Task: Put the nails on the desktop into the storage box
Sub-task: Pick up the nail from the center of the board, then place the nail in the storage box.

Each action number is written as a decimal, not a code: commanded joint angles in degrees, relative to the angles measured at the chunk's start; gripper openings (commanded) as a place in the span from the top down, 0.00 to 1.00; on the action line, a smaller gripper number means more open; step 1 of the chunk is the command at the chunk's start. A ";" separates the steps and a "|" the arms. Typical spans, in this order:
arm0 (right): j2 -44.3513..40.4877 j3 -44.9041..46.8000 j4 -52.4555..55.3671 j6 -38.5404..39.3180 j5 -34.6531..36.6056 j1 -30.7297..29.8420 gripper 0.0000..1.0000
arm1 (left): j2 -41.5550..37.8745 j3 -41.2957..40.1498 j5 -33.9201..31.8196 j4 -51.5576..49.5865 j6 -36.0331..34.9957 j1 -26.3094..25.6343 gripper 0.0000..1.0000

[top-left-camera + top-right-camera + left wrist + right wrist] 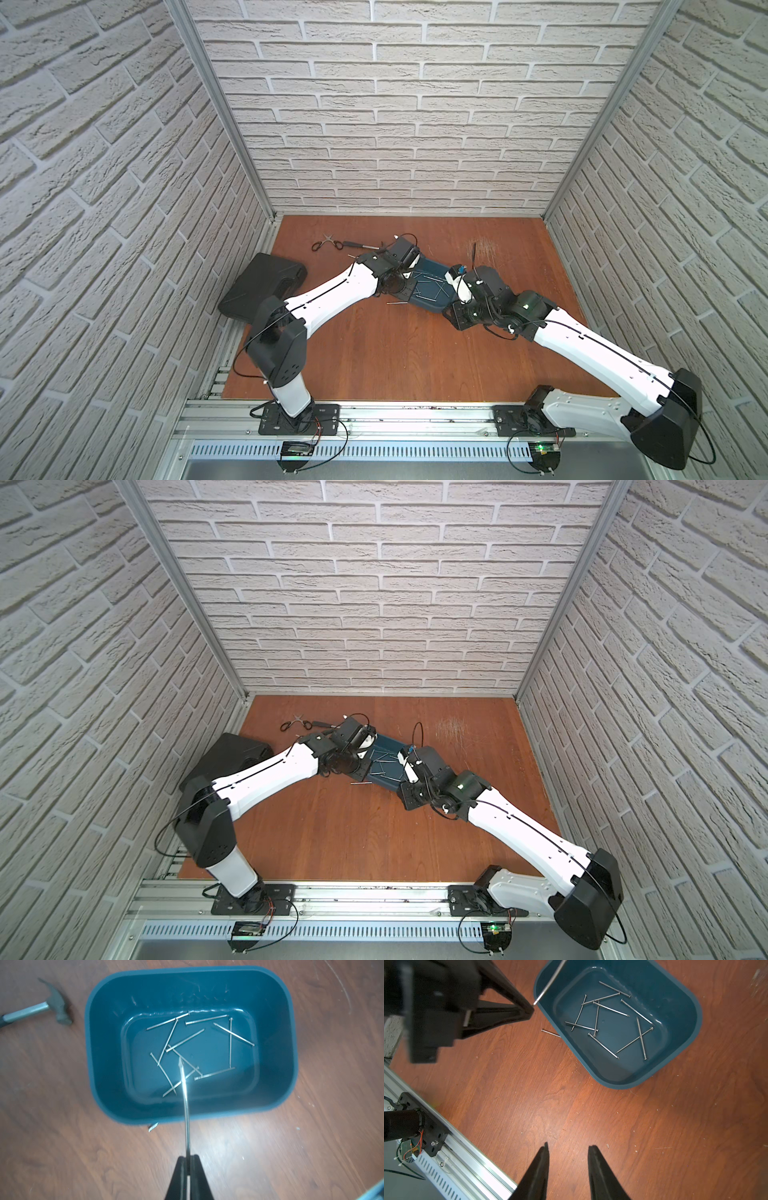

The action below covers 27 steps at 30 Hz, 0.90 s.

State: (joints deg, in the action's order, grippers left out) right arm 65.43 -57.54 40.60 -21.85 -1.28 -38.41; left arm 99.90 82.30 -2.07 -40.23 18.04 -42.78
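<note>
The teal storage box sits on the reddish wood desktop, between the two arms in both top views. Several nails lie crossed on its floor, also seen in the right wrist view as nails. My left gripper is shut on one nail, which points out over the box interior. Another nail lies on the desktop against the box's outer wall, seen from above as a nail. My right gripper hangs open and empty over bare wood beside the box.
A hammer lies on the desktop beyond the box, with scissors next to it. A black tool case sits at the left edge. The aluminium rail borders the desktop's front. Brick-pattern walls enclose three sides.
</note>
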 commanded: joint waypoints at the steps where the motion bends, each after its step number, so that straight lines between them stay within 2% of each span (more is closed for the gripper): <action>1: -3.63 -0.36 1.13 0.05 2.00 0.27 0.64 | 3.09 2.80 0.04 0.73 -1.89 1.15 0.91; 5: -6.09 1.49 0.91 -0.43 2.42 0.36 0.62 | 3.29 2.50 -2.47 5.48 -0.54 2.93 0.56; 8: -5.80 1.97 1.37 -0.25 1.94 0.30 0.62 | 0.87 1.82 -3.45 8.67 0.45 3.28 0.40; 9: -5.63 2.21 1.32 -0.22 1.69 0.29 0.62 | -0.06 1.72 -3.71 9.20 0.56 3.31 0.37; 16: -4.11 2.70 -0.30 -0.39 0.25 0.27 0.62 | -6.54 -0.83 -5.41 7.68 -0.70 3.34 0.34; 27: 0.50 0.89 -2.27 -0.13 -3.04 0.09 0.62 | -18.00 -20.60 -2.23 11.03 -2.22 6.16 0.34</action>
State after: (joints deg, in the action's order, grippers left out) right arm 65.04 -55.31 40.73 -22.09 -2.81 -38.26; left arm 84.27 65.60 -5.93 -31.55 16.64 -37.50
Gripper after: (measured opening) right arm 0.377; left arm 0.664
